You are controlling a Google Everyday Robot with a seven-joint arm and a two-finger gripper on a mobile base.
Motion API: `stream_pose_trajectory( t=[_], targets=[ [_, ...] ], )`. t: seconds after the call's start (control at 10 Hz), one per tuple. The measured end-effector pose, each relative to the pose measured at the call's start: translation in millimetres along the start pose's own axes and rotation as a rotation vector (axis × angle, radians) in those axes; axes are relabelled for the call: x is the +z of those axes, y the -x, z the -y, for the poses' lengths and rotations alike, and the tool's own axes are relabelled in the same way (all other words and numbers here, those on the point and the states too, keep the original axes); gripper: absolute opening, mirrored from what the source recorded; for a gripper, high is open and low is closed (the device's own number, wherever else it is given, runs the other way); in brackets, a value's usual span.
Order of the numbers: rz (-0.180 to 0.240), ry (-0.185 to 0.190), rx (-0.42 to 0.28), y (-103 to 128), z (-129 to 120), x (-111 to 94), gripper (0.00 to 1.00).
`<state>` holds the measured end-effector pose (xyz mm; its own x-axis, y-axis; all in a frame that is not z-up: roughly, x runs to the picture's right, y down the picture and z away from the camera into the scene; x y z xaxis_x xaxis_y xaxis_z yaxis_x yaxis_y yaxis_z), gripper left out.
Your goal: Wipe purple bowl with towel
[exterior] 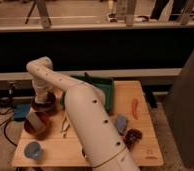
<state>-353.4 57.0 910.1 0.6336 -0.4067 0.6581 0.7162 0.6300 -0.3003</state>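
Your gripper point(40, 100) hangs over the left end of the wooden table point(124, 93). Behind it you've got a dark wall panel point(115, 50), 1 pale rail point(140, 27) above that, and tan floor point(80, 10) beyond.

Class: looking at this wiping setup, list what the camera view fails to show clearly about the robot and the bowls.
- End effector: at table's left, over the purple bowl; the wrist hides it.
- Purple bowl: partly covered by the wrist.
- Towel: none can be made out.
- Orange-red bowl: contents blurred.
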Motion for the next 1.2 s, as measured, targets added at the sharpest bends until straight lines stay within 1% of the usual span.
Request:
stream_pose_trajectory(
  t=[0.1,0.3,0.5,0.6,0.7,0.9,1.2],
  targets=[
    [0.014,0.001,-0.014,6.3,-1.3,1.0,0.0],
    [0.045,0.03,-0.056,18.0,-9.5,2.7,0.0],
    [0.055,0.064,-0.087,25.5,-20.0,2.1,0.0],
    [0.055,0.078,-0.089,24.6,-25.7,0.9,0.0],
    [0.053,0.088,-0.086,20.1,-32.0,-1.4,0.0],
    [0.044,0.103,-0.047,-0.7,-48.5,-10.3,0.0],
    [0.024,0.114,-0.002,-19.7,-49.1,-18.1,0.0]
  ],
)
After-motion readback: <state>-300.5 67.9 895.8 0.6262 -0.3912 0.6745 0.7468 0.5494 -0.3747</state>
